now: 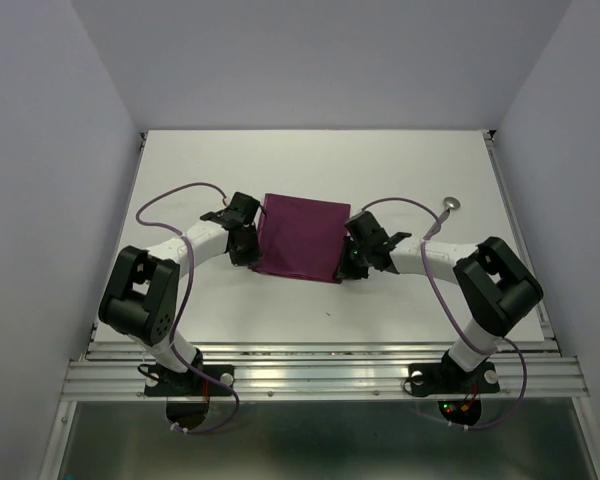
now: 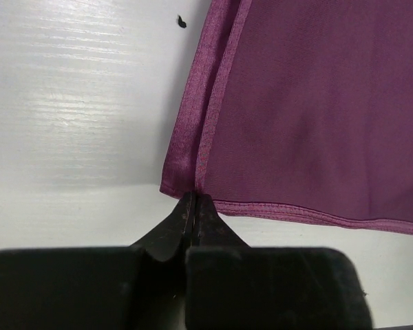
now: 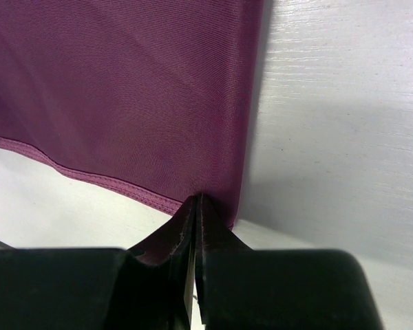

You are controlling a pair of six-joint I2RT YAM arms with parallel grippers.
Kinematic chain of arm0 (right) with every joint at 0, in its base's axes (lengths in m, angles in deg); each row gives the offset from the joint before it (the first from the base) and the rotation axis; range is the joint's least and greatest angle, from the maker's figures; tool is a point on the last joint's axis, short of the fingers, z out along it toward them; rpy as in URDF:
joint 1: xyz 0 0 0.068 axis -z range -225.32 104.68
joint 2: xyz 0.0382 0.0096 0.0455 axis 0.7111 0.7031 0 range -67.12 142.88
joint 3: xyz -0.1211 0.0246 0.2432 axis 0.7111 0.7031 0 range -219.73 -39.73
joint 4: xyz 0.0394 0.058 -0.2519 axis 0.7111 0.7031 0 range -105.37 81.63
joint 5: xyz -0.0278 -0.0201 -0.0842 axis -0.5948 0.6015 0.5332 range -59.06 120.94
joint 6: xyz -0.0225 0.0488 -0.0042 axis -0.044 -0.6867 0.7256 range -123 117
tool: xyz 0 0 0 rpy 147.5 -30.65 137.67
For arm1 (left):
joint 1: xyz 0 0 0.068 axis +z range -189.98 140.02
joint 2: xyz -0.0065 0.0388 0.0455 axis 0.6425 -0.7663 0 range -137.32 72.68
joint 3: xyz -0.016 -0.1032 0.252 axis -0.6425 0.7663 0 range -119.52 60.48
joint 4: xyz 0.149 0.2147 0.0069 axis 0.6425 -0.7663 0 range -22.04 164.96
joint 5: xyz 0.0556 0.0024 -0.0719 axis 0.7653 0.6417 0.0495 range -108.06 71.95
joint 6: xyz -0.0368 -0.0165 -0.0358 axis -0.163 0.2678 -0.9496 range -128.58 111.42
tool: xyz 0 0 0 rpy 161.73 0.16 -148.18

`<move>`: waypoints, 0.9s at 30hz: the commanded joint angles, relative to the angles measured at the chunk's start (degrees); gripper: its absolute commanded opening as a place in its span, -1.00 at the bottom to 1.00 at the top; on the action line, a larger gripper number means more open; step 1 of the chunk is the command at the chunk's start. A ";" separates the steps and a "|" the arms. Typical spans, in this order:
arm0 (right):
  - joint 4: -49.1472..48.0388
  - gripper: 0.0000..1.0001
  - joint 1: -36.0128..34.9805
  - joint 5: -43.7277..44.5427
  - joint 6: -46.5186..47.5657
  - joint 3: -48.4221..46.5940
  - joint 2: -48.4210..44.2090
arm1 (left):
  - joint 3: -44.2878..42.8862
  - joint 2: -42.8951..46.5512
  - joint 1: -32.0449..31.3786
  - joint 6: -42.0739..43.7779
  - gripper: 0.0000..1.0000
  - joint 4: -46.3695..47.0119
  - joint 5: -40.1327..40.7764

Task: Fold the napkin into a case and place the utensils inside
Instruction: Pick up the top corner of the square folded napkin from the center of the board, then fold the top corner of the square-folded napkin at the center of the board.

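Two layers of the napkin show along its left edge, but only in my left wrist view. From above it's just a flat plum square in the middle of the table. The left gripper is pinched tight on the near-left corner, with no gap between the jaws. The right gripper is clamped the same way on the near-right corner. Only the top view catches the spoon, lying well apart from the cloth at far right.
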 commanded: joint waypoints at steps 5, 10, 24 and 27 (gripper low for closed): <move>4.87 0.09 -0.12 7.12 2.35 -1.26 -1.85 | -5.48 6.21 -0.25 -0.52 -1.00 -2.22 -2.88; 7.34 0.29 2.95 11.61 3.76 -3.73 -7.11 | -8.55 5.77 -0.34 -0.96 -1.00 -0.90 -5.70; 7.26 0.45 14.82 12.31 7.89 -5.92 -6.69 | -32.18 -9.51 -4.64 1.23 -1.00 -2.21 -7.12; 7.17 0.45 14.82 12.49 8.33 -7.85 -5.28 | -37.99 -14.61 -5.78 2.47 -1.00 -4.15 -7.11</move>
